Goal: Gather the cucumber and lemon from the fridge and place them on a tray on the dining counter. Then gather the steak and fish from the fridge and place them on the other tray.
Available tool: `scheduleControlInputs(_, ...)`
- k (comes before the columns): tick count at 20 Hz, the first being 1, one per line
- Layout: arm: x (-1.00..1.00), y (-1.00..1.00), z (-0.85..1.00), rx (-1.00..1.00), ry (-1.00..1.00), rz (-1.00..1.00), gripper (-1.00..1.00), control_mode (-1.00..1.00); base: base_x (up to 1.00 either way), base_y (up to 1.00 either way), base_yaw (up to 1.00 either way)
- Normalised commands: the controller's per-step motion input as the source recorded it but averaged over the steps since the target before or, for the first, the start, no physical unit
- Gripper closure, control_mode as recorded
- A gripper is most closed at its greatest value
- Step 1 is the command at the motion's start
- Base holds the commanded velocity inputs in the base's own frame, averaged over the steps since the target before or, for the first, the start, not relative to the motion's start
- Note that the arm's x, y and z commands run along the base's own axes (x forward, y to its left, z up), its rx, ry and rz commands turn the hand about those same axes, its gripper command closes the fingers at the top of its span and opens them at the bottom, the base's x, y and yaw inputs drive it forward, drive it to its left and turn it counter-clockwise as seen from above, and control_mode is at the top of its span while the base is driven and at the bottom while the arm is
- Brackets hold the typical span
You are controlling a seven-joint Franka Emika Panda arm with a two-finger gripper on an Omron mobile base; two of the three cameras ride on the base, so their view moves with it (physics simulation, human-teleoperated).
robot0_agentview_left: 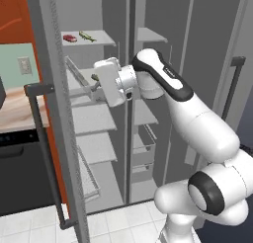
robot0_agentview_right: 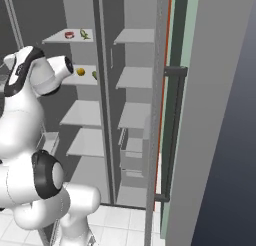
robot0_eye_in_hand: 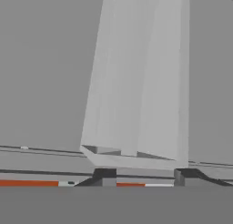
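Step in hand: push the left fridge [robot0_agentview_left: 113, 20] door wider open before reaching for the first pair, cucumber and lemon; neither is lifted yet.
Hand: hand [robot0_agentview_left: 99, 87] is level with the 2nd shelf [robot0_agentview_right: 85, 81] from the top, wrist turned toward the left door. In the hand view the 2 finger tips [robot0_eye_in_hand: 104, 176] stand apart and I see nothing clamped between them.
Cucumber: small dark green shape [robot0_agentview_right: 95, 75] near the right edge of the 2nd shelf; in the left base view it sits just beside the hand [robot0_agentview_left: 95, 78]. Contact or not, cannot tell.
Lemon: yellow ball [robot0_agentview_right: 80, 71] on the same shelf, just left of the cucumber, apart from it.
Steak: red piece [robot0_agentview_left: 70, 38] on the top shelf [robot0_agentview_left: 106, 38], toward its left edge.
Other top-shelf item: long greenish piece [robot0_agentview_left: 87, 36] beside the steak, likely the fish; too small to be sure.
Hand view: looks along a pale sloping panel [robot0_eye_in_hand: 136, 82]; no fruit in line with the tips, as the hand is aimed at the door.
Doing it well: push the door clear first, then turn the wrist until the cucumber lies between the tips, close across its narrow width, lift clear of the shelf before drawing back.
Risks: nudging the lemon so it rolls along the shelf; catching the shelf edge or the open door [robot0_agentview_left: 52, 113] on the way out.
Progress: early; all 4 items are in the fridge.
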Motion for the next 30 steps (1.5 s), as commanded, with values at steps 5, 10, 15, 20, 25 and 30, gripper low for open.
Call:
scheduleControlInputs(5,0.00,1.00,0.00,0.00,0.00,0.07,-1.00,-1.00,0.00,0.00,0.00)
scheduleControlInputs(10,0.00,0.95,0.00,0.00,0.00,0.05,-1.00,-1.00,0.00,0.00,0.00)
scheduleControlInputs(15,0.00,0.63,0.00,0.00,-0.01,0.01,-1.00,-1.00,0.00,0.00,0.00)
scheduleControlInputs(20,-0.33,0.03,0.05,-0.03,-0.16,-0.02,-1.00,-1.00,0.00,0.00,0.00)
scheduleControlInputs(25,-0.48,-0.34,0.15,-0.01,-0.16,-0.04,-1.00,-1.00,0.00,0.00,0.00)
scheduleControlInputs(30,-0.33,-0.65,0.20,-0.01,-0.15,0.00,-1.00,-1.00,0.00,0.00,0.00)
